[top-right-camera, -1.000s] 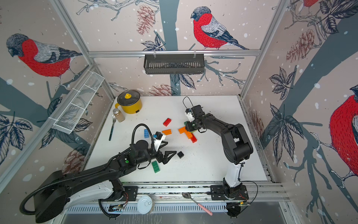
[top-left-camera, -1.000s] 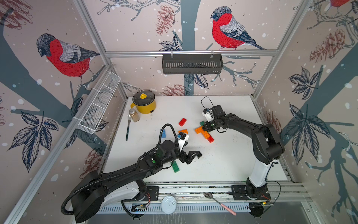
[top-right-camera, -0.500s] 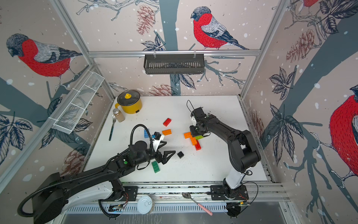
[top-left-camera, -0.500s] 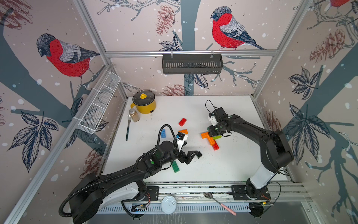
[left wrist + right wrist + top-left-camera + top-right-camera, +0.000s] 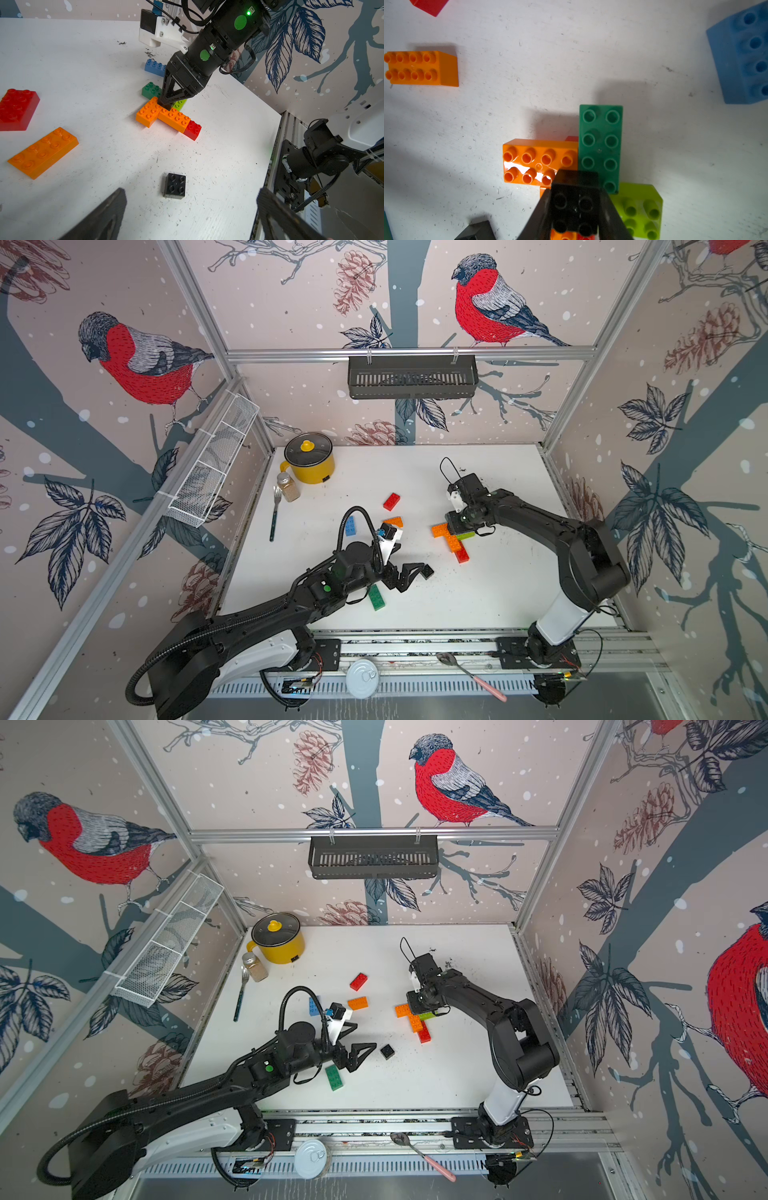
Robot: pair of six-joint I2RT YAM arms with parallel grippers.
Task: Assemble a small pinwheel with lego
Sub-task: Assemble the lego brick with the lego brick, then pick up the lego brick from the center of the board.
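Note:
A cluster of joined lego sits mid-table: orange bricks (image 5: 451,540), a lime one (image 5: 465,535), a red end (image 5: 462,556) and a dark green one (image 5: 601,143). My right gripper (image 5: 455,526) stands over its centre, shut on a small black square (image 5: 575,209). My left gripper (image 5: 191,216) hovers open, and the other black square (image 5: 174,186) lies on the table just ahead of its jaws. Loose bricks lie around: red (image 5: 391,502), orange (image 5: 392,521), blue (image 5: 350,526) and dark green (image 5: 376,597) beside the left wrist.
A yellow pot (image 5: 309,458), a spice jar (image 5: 288,487) and a fork (image 5: 274,510) stand at the back left. A wire basket (image 5: 212,464) hangs on the left wall. A can lid (image 5: 362,672) and a spoon (image 5: 469,674) lie on the front rail.
The right gripper has swung right and nearer, and the joined bricks have shifted and turned with it. The left arm has hardly moved.

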